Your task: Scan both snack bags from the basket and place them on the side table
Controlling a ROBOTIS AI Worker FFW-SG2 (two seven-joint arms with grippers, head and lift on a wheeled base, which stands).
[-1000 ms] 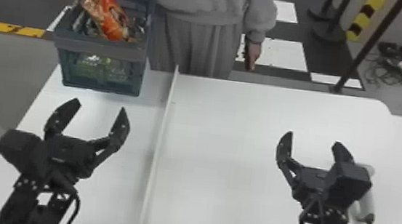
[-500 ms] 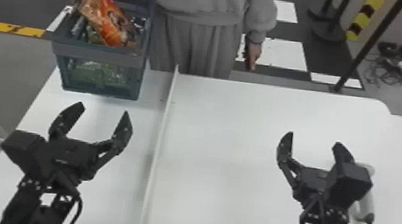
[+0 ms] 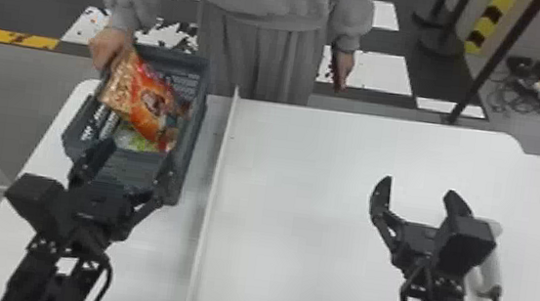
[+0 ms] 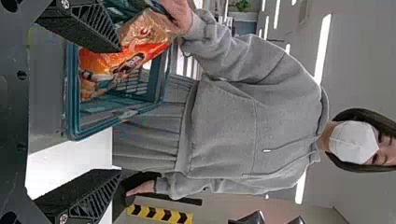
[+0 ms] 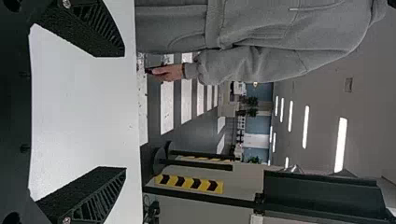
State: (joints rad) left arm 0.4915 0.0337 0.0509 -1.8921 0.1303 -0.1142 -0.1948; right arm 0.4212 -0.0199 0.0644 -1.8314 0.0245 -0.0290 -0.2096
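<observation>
White table up front, patterned floor past its far edge, and a person in grey is standing right at that edge. The orange snack bag sits slanted in the basket, upper corner in the person's hand, with some green-and-clear packaging below it. Basket's on the table's far left corner, just beside a thin white divider. Left gripper is at the basket's near end, fingers spread wide with nothing between them; can't tell from here if it's touching the wall. Right of the divider there's a broad stretch of bare tabletop to move in, then the right gripper, also spread wide, holding nothing. Just beside that one, a white device with a dark cable lies near the right side.
</observation>
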